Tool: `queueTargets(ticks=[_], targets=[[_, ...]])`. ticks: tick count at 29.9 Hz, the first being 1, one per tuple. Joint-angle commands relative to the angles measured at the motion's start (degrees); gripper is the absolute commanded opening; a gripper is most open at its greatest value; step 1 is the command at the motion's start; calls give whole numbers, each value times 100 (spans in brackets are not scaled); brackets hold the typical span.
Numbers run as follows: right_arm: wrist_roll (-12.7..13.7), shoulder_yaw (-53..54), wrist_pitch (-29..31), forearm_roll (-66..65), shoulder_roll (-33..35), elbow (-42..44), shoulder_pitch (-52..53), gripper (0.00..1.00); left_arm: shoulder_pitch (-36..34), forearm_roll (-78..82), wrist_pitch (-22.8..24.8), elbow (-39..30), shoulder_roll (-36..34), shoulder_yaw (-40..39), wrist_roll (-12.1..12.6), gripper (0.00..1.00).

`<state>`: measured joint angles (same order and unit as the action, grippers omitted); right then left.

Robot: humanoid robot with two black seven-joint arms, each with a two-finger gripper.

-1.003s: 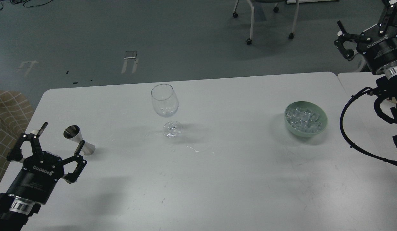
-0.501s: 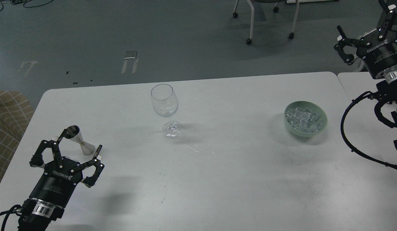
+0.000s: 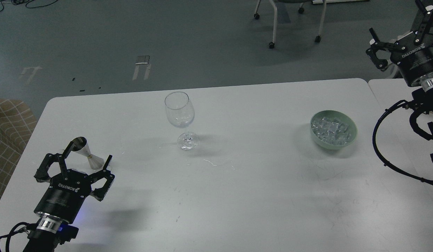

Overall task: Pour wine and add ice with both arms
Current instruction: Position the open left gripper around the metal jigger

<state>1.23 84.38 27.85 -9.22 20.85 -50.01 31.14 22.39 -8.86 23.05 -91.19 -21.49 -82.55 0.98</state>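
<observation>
A small silver jigger [image 3: 84, 152] stands on the white table [image 3: 237, 182] at the near left. My left gripper [image 3: 87, 155] is open, its fingers above and short of the jigger, apart from it. No wine shows; the jigger's mouth looks dark. A clear stemmed wine glass [image 3: 179, 111] stands upright at the table's middle back and looks empty. A pale green bowl [image 3: 353, 135] at the right holds a heap of ice [image 3: 330, 130] cubes. My right gripper [image 3: 396, 21] is open, held high at the far right, beyond and above the bowl.
A second white table [image 3: 388, 91] butts against the right edge. The right arm's black cable [image 3: 376, 141] loops down beside the bowl. A tan checked seat [image 3: 10, 120] sits off the left edge. Chair legs [image 3: 272, 24] stand on the grey floor behind.
My left gripper has moved right and nearer, so the jigger now sits beyond its open fingers instead of beside them. The right gripper has drifted slightly right. Glass and bowl have not moved.
</observation>
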Motion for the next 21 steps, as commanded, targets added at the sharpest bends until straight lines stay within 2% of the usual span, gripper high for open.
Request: queueTargets(ticks=[1,2,10,11,18,21], targets=[[0,0,-8,-1,-2,-44,-20,100,-7,-230,-82,5,198,-103,130,89],[0,0,-34,-1,-2,-70,-46,100,-7,-291,-117,23,277,-199,209,83],[0,44,-52,-1,60,-88,-205,100,2,-344,-310,128,559,-472,210,82],[0,52,-52,-1,60,-105,-214,100,2,-344,-293,128,567,-472,210,78],[0,88,-96,-1,78,-316,-372,100,28,-336,-64,172,717,-472,210,77],[0,140,-96,-1,113,-316,-416,100,-7,-336,-47,374,734,-498,157,81]])
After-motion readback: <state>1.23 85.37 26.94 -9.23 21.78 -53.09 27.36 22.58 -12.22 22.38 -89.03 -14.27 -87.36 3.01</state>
